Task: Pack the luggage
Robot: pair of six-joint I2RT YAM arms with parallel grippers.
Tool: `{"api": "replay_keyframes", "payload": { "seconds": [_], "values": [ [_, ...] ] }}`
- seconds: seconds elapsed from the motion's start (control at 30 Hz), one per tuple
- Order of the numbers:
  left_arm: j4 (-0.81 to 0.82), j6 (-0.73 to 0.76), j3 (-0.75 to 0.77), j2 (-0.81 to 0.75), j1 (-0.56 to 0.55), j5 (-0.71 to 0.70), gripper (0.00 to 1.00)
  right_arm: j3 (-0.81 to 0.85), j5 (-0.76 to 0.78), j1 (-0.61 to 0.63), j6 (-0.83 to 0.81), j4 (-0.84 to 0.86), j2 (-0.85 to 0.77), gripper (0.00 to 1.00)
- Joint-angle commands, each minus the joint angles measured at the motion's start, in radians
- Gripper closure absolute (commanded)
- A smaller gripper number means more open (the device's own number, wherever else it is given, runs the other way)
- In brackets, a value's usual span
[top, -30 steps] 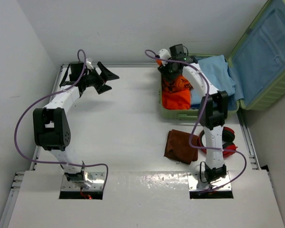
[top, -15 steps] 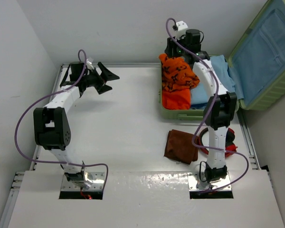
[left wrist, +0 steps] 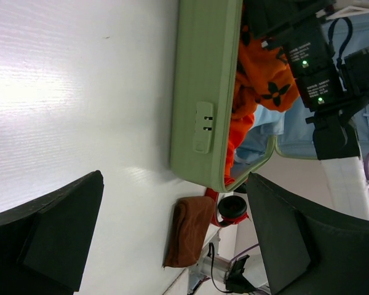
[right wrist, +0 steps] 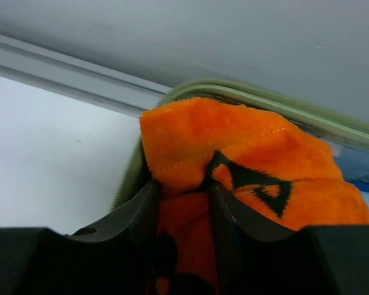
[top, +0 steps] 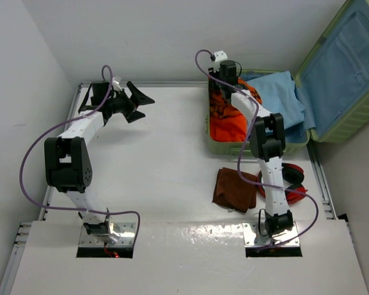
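Note:
The luggage [top: 258,148] lies open at the far right of the table, its blue-lined lid [top: 347,67] raised. An orange cloth with black marks [top: 227,126] fills its left part and a light blue cloth [top: 280,98] lies to the right of it. My right gripper [top: 223,86] is at the luggage's far left corner, shut on a fold of the orange cloth [right wrist: 234,141], with the green rim [right wrist: 246,93] just behind. My left gripper [top: 141,103] is open and empty at the table's far left, facing the luggage wall [left wrist: 206,92].
A folded brown cloth [top: 235,189] lies on the table in front of the luggage, and red-and-black headphones [top: 292,181] lie by the right arm. Both also show in the left wrist view, the cloth [left wrist: 187,230] and the headphones [left wrist: 232,208]. A white wall stands behind the table.
My right gripper lifted the orange cloth up above the luggage, then came down to the far left corner with it. The left arm has not moved.

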Motion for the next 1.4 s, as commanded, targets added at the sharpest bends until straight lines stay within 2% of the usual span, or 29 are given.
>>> {"api": "replay_keyframes", "payload": {
  "seconds": [0.0,0.1,0.13,0.23,0.33,0.5,0.67,0.7,0.9,1.0,1.1,1.23,1.27,1.37],
  "values": [
    [0.028,-0.009,0.009,0.006,0.018,0.013,0.0,0.032,0.16,-0.006,-0.117,-0.006,0.025,0.62],
    [0.028,-0.01,0.009,0.015,0.018,0.013,0.0,0.081,0.164,0.003,-0.166,-0.145,0.073,0.64],
    [0.028,-0.01,0.009,0.015,0.018,0.013,0.0,0.147,0.162,0.002,-0.175,-0.217,0.085,0.64],
    [0.028,-0.01,0.009,0.015,0.018,0.013,0.0,0.166,0.138,0.002,-0.22,-0.401,0.127,0.64],
    [0.037,-0.01,-0.002,0.015,0.018,0.013,0.0,0.099,0.079,0.005,-0.25,-0.466,0.099,0.61],
    [0.037,-0.01,-0.011,-0.007,0.018,0.003,0.0,0.095,0.007,0.006,-0.258,-0.564,0.044,0.61],
    [0.037,-0.01,-0.03,-0.037,0.018,0.003,0.0,-0.076,-0.051,0.005,-0.254,-0.471,-0.148,0.46],
    [0.037,-0.01,-0.03,-0.048,0.018,0.003,0.0,-0.081,-0.068,0.006,-0.247,-0.469,-0.227,0.45],
    [0.037,-0.01,-0.03,-0.059,0.009,0.003,0.0,0.012,-0.181,0.006,-0.209,-0.559,-0.372,0.38],
    [0.046,-0.01,-0.04,-0.079,0.009,0.003,0.0,0.048,-0.2,0.005,-0.183,-0.564,-0.427,0.39],
    [0.046,-0.01,-0.051,-0.089,0.0,0.003,0.0,-0.056,-0.163,0.002,-0.198,-0.457,-0.478,0.45],
    [0.056,-0.01,-0.062,-0.102,0.0,0.003,0.0,-0.078,-0.154,-0.026,-0.173,-0.359,-0.423,0.49],
    [0.056,-0.01,-0.071,-0.102,0.0,0.003,0.0,-0.098,-0.152,-0.039,-0.159,-0.254,-0.392,0.52],
    [0.056,-0.01,-0.071,-0.102,0.009,0.003,0.0,-0.103,-0.155,-0.047,-0.106,-0.115,-0.31,0.56]
  ]
}}
